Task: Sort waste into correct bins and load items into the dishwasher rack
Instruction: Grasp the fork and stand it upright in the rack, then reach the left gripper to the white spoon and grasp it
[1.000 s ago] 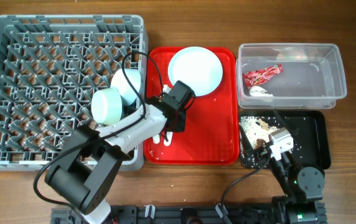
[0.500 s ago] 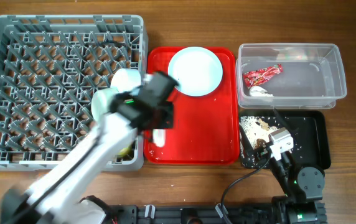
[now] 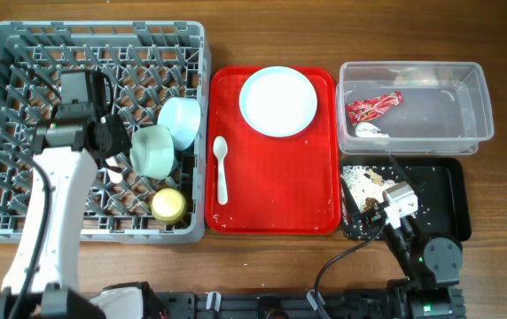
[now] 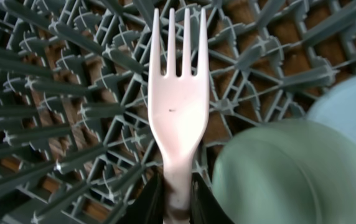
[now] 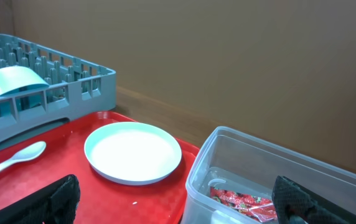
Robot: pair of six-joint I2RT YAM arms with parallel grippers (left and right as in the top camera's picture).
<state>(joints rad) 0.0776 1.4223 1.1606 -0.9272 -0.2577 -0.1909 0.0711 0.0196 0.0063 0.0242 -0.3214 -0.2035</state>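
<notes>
My left gripper (image 4: 178, 200) is shut on the handle of a white plastic fork (image 4: 177, 106), held tines forward over the pegs of the grey dishwasher rack (image 3: 23, 53). In the overhead view it (image 3: 112, 149) is just left of the mint green bowl (image 3: 152, 151). A pale blue bowl (image 3: 181, 120) and a yellow cup (image 3: 168, 205) also sit in the rack. A white spoon (image 3: 221, 168) and the pale blue plate (image 3: 277, 101) lie on the red tray (image 3: 280, 204). My right gripper (image 5: 179, 202) is open and empty, held level well above the black tray (image 3: 444, 190).
The clear tub (image 3: 413, 71) at the back right holds the red wrapper (image 3: 373, 106) and a white napkin (image 3: 370, 129). Food scraps (image 3: 364, 182) lie at the black tray's left end. My right arm's base (image 3: 435, 257) stands at the front edge.
My left arm has swung from the red tray leftward over the rack, carrying the fork. The spoon stays on the tray. The right arm has not moved.
</notes>
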